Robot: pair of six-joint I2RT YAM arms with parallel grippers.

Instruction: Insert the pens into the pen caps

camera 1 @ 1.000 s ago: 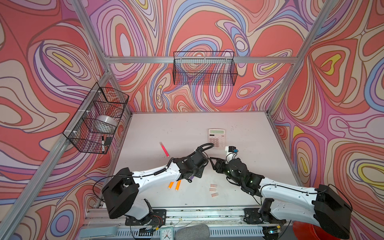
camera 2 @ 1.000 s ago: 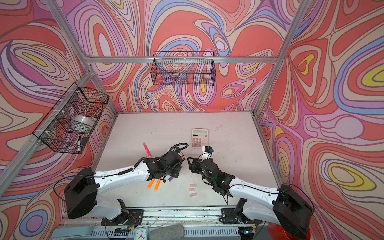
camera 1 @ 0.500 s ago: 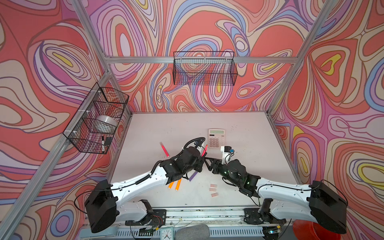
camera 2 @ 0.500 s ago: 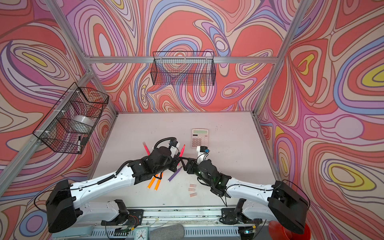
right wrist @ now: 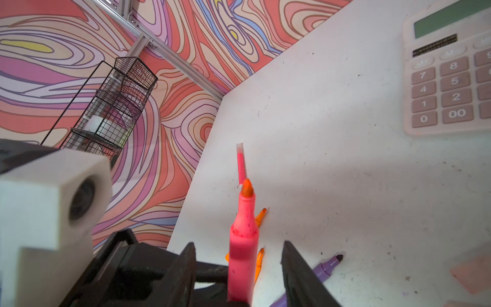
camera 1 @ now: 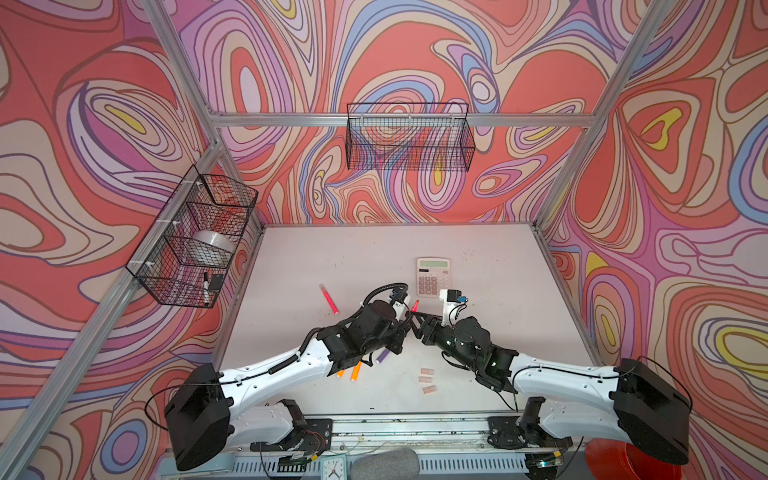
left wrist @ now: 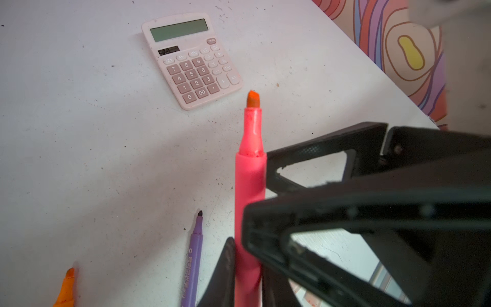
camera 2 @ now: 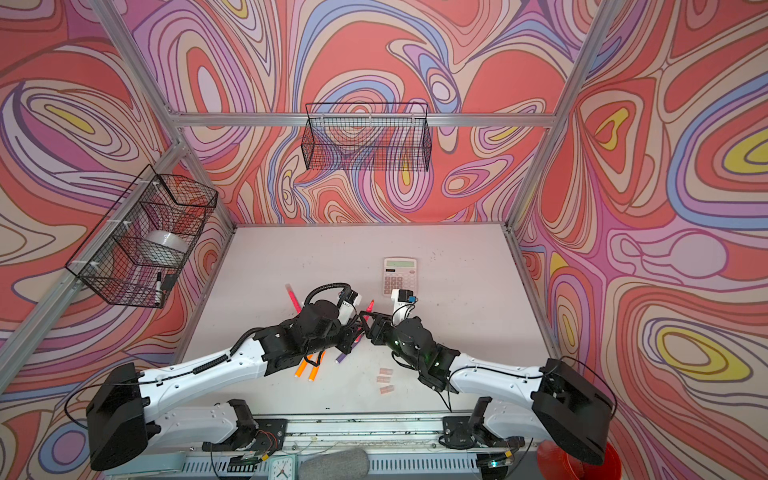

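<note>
While both top views give you only a pink tip poking up where the two arms meet, the wrist views settle the grip. From the left wrist you see the left pincer [left wrist: 245,239] clenched on the barrel of a hot pink pen [left wrist: 249,175], its orange nib bare and raised off the tabletop [left wrist: 79,133], with the calculator [left wrist: 191,61] beyond it. From the right wrist you see the right pincer [right wrist: 240,247] released: its fingers [right wrist: 292,265] stand either side of that same pen with a gap on both sides.

A second ago the two pincers were apart and no pen showed above them. The purple pen [camera 1: 383,356] was mostly hidden under the left arm then, and now more of it shows.

Two orange pens [camera 1: 355,371] lie beside it near the tabletop's front edge, partly under the left arm. Three pen caps [camera 1: 424,379] sit in a short row between the arms. Another pink pen [camera 1: 328,298], wearing a clear cap, lies left of the tabletop's middle.

In the wire basket [camera 1: 166,282] on the left wall you have a white tape roll [camera 1: 214,243] and a black-and-white marker [camera 1: 205,286].
</note>
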